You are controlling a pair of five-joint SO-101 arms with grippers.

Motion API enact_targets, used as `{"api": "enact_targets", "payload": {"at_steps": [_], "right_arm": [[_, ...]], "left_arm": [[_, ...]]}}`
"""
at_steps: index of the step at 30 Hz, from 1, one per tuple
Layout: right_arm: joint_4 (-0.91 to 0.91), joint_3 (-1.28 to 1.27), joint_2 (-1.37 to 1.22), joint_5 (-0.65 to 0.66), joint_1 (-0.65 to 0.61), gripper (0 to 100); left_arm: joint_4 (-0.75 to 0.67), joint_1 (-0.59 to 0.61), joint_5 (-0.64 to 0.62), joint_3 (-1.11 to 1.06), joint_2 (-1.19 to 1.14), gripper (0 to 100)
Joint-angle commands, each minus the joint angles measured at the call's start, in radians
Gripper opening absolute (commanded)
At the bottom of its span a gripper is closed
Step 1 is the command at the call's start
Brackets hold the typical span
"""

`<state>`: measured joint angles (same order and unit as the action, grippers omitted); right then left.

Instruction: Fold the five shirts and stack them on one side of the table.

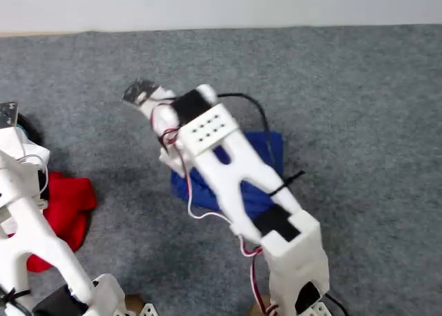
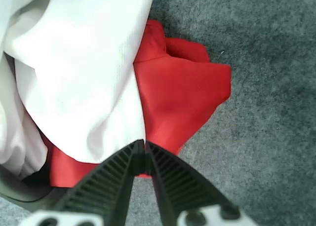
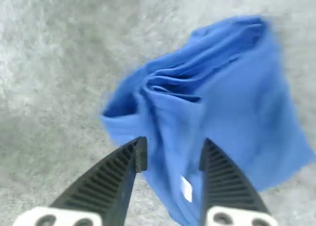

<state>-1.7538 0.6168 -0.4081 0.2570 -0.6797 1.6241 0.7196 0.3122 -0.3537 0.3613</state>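
A crumpled blue shirt (image 3: 222, 93) lies on the grey table, and my right gripper (image 3: 173, 154) hangs open just above its near edge with nothing between its fingers. In the high view the right arm (image 1: 228, 164) stretches across the middle and covers much of the blue shirt (image 1: 273, 154). A white shirt (image 2: 79, 73) lies bunched over a red shirt (image 2: 182, 93). My left gripper (image 2: 144, 146) is shut, its tips right at the hem where white meets red. The red shirt (image 1: 69, 205) sits at the table's left side beside the left arm (image 1: 27, 226).
The table (image 1: 345, 88) is covered in grey carpet-like fabric, with open room across the back and right. A pale wall (image 1: 221, 2) runs along the far edge. Both arm bases stand at the near edge.
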Motion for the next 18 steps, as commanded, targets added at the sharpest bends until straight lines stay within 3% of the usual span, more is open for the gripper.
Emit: {"api": "enact_targets", "payload": {"at_steps": [1,5,10,18], "right_arm": [[-0.035,0.008,0.087,-0.008,0.097,9.8],[-0.028,0.008,-0.005,0.018,0.173,0.6],[0.010,0.012,-0.189,0.074,0.203,0.9],[-0.045,0.009,-0.265,0.072,0.042,0.9]], "left_arm": [[-0.015,-0.005,0.000,0.002,0.032,1],[-0.015,-0.005,0.000,0.002,0.032,1],[-0.015,-0.005,0.000,0.002,0.032,1],[-0.015,-0.005,0.000,0.002,0.032,1]]}}
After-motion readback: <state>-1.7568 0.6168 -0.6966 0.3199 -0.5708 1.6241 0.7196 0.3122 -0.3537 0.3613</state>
